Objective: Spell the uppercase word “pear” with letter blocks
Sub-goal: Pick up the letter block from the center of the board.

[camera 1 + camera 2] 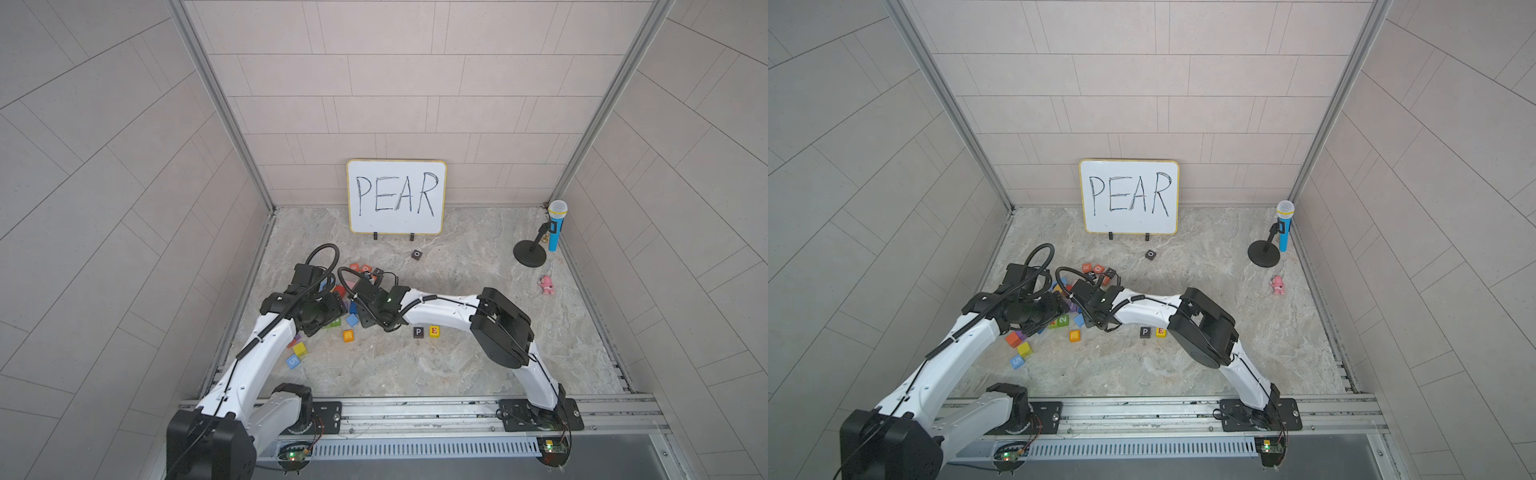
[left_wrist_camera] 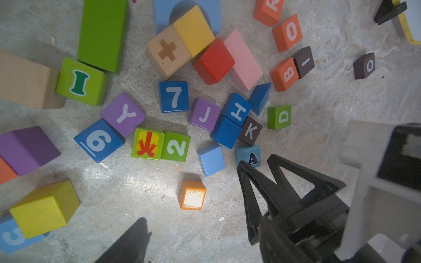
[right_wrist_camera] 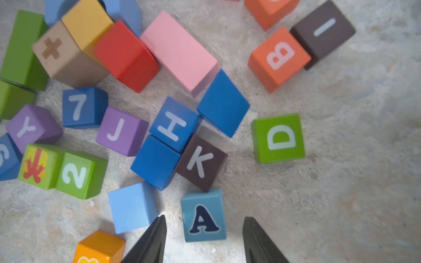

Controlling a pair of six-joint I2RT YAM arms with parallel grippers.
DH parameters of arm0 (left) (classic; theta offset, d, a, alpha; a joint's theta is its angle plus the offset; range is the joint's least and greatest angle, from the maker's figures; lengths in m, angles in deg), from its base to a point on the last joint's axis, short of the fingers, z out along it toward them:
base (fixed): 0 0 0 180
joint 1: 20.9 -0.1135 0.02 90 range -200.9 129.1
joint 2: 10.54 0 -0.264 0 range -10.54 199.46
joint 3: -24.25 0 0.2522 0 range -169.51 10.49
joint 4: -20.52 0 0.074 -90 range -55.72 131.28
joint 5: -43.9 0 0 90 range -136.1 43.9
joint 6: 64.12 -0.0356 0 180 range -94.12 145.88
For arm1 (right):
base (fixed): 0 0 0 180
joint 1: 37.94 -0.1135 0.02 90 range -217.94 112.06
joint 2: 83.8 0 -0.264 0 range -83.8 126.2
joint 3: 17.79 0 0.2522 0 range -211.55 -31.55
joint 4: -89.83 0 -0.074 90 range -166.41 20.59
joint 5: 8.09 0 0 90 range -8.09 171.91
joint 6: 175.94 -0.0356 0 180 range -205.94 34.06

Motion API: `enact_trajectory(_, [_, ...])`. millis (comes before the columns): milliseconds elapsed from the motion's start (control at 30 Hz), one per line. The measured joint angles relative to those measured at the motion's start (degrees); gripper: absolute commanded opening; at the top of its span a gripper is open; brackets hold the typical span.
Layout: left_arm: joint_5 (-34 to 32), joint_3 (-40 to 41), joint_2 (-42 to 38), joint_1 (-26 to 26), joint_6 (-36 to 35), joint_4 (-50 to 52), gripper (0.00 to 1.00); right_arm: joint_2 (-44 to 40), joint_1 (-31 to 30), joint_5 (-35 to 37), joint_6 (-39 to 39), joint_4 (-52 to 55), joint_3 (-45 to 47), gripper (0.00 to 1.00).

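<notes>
1. The whiteboard (image 1: 397, 197) reads PEAR and stands far beyond both sets of fingertips. It only gives the letter order.
2. The right gripper (image 3: 205, 218) straddles the next letter. Its fingers are apart, one on each side, with floor showing in both gaps, so nothing is clamped yet.
3. The left gripper (image 1: 326, 318) hangs over the pile. Its wrist view shows both fingers, set wide with nothing between them, so I judge the fingers apart and empty. It is best left parked.
4. The A block (image 3: 204, 218) sits squarely between the right fingers. Centre on it, close evenly on its flat sides, then lift straight up.
5. The plain light blue block (image 3: 132, 207) lies just outside one fingertip, its corner almost touching, and it could get dragged along. The K block (image 3: 201, 162) sits just past the fingertips, at the A's far edge.
6. The P block (image 1: 418, 331) and E block (image 1: 434, 331) lie side by side behind the fingers. The A belongs beside the E. The R block (image 1: 1086, 268) waits well beyond the fingertips.
</notes>
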Motion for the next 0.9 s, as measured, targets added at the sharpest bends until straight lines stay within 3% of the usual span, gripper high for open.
enact_trajectory(300, [0.0,0.0,0.0,0.0,0.0,-0.1,0.80,3.9,0.0,2.0,2.5,2.4,-3.5,0.46])
enact_trajectory(900, [0.2,0.0,0.0,0.0,0.0,-0.3,0.83,3.9,0.0,2.2,3.7,3.3,-3.7,0.35])
